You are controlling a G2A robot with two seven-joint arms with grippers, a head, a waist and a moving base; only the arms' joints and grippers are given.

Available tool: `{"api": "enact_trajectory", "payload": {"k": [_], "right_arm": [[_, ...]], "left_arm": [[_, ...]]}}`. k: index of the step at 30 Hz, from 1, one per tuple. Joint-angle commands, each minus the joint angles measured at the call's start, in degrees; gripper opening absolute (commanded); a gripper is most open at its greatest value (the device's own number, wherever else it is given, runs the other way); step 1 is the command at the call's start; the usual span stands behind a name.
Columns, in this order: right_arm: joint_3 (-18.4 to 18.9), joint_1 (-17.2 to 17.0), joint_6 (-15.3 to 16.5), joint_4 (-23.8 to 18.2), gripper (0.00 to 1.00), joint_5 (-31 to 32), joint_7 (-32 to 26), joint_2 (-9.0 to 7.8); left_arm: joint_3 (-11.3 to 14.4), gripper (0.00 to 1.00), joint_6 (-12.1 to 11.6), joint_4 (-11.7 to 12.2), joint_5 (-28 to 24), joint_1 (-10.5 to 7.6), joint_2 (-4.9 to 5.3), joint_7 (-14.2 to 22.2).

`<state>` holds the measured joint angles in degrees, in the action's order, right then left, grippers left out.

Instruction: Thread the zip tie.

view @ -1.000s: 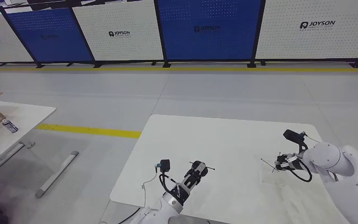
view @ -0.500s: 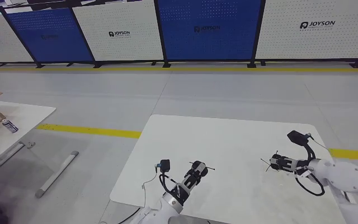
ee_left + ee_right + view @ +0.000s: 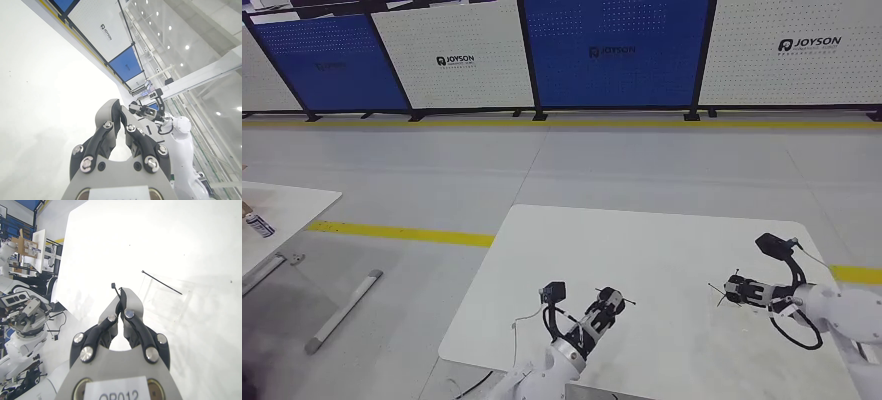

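Note:
My right gripper [image 3: 121,291] is shut on a black zip tie [image 3: 115,289] whose square head sticks out past the fingertips. In the top view this gripper [image 3: 730,291] hovers over the right side of the white table [image 3: 642,245]. My left gripper [image 3: 120,108] is shut, and in the top view [image 3: 610,297] a thin black zip tie [image 3: 625,300] crosses its tip near the table's front edge. The right wrist view shows that tie [image 3: 56,314] jutting from the left gripper. The two grippers point toward each other, well apart.
A second black zip tie [image 3: 161,282] lies loose over a clear, shallow tray [image 3: 170,308] on the table just beyond my right gripper. Blue and white partition panels [image 3: 612,50] stand far behind. Another white table [image 3: 282,215] stands off to the left.
The right gripper rose and shifted slightly left with its tie, then held still. The left arm has since moved a little to the right along the front edge.

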<state>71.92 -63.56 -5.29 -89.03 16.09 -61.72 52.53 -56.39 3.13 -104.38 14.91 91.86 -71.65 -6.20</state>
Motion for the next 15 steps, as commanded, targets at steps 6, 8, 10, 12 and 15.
{"api": "enact_trajectory", "payload": {"k": [6, 8, 10, 12, 15], "right_arm": [[0.0, 0.0, 0.0, 0.0, 0.0, 0.0, 0.0, 0.0], [0.0, 0.0, 0.0, 0.0, 0.0, 0.0, 0.0, 0.0], [0.2, -0.5, 0.8, -0.4, 0.0, -0.5, 1.6, 0.04], [1.7, -3.0, 4.4, -2.1, 0.0, -2.7, 5.4, -0.02], [3.6, -7.7, 9.1, -5.1, 0.0, -4.3, 10.5, -0.2]], "left_arm": [[3.8, 0.0, 2.5, 7.4, -1.7, -5.96, -1.64, -1.8], [3.8, 0.0, 2.5, 7.4, -1.7, -5.96, -1.64, -1.8], [3.8, 0.0, 2.5, 7.4, -1.7, -5.96, -1.64, -1.8], [3.8, 0.0, 2.5, 7.4, -1.7, -5.96, -1.64, -1.8], [3.8, 0.0, 2.5, 7.4, -1.7, -5.96, -1.64, -1.8]]}}
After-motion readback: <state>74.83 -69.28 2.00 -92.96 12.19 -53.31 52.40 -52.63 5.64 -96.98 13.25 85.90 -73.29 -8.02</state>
